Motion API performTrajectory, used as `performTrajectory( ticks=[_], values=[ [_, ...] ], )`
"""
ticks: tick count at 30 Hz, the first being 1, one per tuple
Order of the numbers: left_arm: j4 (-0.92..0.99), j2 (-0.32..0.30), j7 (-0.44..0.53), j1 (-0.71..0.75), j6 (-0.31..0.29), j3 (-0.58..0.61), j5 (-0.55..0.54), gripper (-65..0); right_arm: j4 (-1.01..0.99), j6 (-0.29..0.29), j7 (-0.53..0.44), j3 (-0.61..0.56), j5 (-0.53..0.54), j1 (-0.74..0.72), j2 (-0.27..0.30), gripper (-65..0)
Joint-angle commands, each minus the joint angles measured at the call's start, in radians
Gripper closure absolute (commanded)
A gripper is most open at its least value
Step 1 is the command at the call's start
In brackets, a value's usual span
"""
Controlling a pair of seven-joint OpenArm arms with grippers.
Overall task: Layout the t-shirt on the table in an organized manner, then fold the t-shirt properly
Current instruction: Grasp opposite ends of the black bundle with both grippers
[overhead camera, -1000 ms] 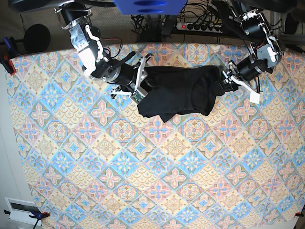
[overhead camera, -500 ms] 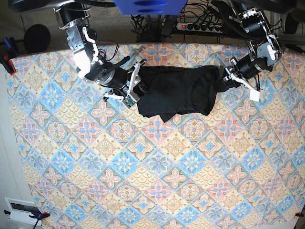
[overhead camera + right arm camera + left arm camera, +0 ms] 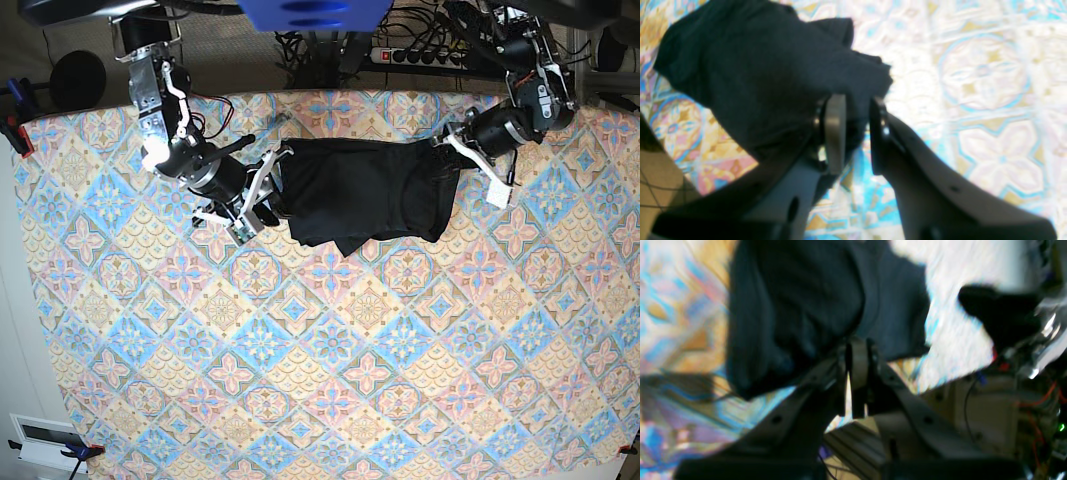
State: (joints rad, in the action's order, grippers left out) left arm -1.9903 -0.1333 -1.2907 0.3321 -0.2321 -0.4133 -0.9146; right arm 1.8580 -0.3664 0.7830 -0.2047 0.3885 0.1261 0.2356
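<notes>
Black t-shirt (image 3: 365,195) bunched and creased near far edge of table (image 3: 330,400), lying crosswise between both arms. Left end effector (image 3: 452,142) pressed together, empty above the fabric, as confirmed in blurred left wrist view (image 3: 857,353). Right end effector (image 3: 268,192) part open above the fabric, no cloth between pads (image 3: 835,133), with a narrow gap showing. Step in hand judged as spreading flat. Recommended: grip both ends, pull them apart evenly and low over table, keep tension level, avoid dragging tablecloth, lower before releasing so hem and sleeves lie visible; lower flap folded under at middle needs attention. No containers in view; power strip (image 3: 420,55) beyond far edge only.
</notes>
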Motion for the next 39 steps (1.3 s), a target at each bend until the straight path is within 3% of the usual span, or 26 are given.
performTrajectory(
  ticks=[1,8,12,15,18,20,25,30,39],
  values=[
    [-0.017,0.002,0.016,-0.003,-0.005,0.015,-0.016,-0.1,0.021,-0.007,-0.024,0.003,0.013,-0.026,0.003,-11.9],
    [-0.02,0.077,0.018,0.005,-0.005,0.029,0.012,-0.1,0.019,-0.007,-0.024,0.001,0.013,-0.029,0.003,-11.9],
    [-0.034,0.076,0.018,0.008,-0.005,0.035,0.005,-0.1,0.012,-0.007,-0.026,-0.002,0.013,-0.029,0.003,-11.9],
    [-0.042,0.056,0.016,0.012,-0.005,0.112,0.012,-0.1,0.012,-0.007,-0.029,-0.002,0.013,-0.052,0.003,-11.5],
    [-0.039,0.025,0.016,0.012,-0.005,0.193,0.022,-0.1,-0.021,-0.007,-0.029,-0.005,0.014,-0.108,0.003,-5.8],
    [-0.039,0.022,0.016,0.009,-0.005,0.215,0.073,-0.1,-0.06,-0.007,-0.029,-0.014,0.014,-0.136,0.003,-2.9],
    [-0.036,0.027,0.052,0.003,-0.005,0.23,0.206,-0.1,-0.159,-0.007,-0.03,-0.083,0.014,-0.245,0.003,-3.4],
    [-0.03,0.022,0.081,0.012,-0.005,0.222,0.26,-0.1,-0.298,-0.007,-0.063,-0.178,0.011,-0.371,-0.002,-3.4],
    [0.003,0.028,0.089,0.003,-0.005,0.227,0.395,-0.2,-0.565,-0.007,-0.076,-0.309,0.01,-0.509,-0.083,-3.4]
  ],
)
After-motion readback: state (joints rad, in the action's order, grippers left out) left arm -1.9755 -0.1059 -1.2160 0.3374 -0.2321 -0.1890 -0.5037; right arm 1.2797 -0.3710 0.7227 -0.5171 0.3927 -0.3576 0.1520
